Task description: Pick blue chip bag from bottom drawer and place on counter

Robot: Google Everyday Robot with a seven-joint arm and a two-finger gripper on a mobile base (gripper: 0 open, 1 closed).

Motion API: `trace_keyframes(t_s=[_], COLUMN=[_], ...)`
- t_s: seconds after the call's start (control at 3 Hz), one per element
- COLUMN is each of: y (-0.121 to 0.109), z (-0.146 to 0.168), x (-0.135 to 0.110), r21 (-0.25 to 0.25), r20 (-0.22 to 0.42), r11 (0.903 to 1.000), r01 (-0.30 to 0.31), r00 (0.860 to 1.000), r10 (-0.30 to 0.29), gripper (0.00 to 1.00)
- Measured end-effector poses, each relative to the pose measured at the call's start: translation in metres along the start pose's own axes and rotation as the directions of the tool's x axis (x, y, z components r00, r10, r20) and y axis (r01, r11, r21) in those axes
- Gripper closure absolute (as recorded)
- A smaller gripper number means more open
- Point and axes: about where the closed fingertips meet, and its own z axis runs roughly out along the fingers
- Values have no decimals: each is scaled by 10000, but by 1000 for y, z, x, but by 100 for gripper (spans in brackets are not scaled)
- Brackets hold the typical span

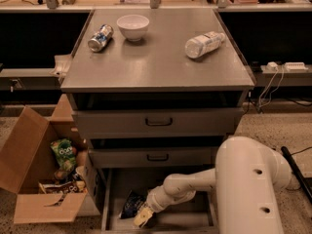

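The bottom drawer point(195, 221) is pulled open at the foot of the cabinet. The blue chip bag point(130, 204) lies crumpled in its left part. My gripper point(144, 219) is down inside the drawer, just right of and in front of the bag, at its edge. The white arm point(190, 186) reaches in from the right. The grey counter point(156, 57) on top of the cabinet holds a can, a bowl and a bottle.
On the counter lie a can point(100, 38), a white bowl point(133, 27) and a plastic bottle point(204, 44). Two closed drawers with black handles point(158, 122) sit above the open one. A cardboard box point(34, 179) with a green snack bag point(63, 154) stands to the left.
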Motion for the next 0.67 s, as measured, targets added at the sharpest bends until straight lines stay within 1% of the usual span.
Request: trace_keyframes(t_s=[0.33, 0.67], y=[-15, -27], z=[5, 5], x=[9, 7], r21=[470, 831], r20=[5, 115], r11=[9984, 9952], r01=[-309, -514], r00=[9995, 9987], r10=[310, 506], gripper=[0, 0])
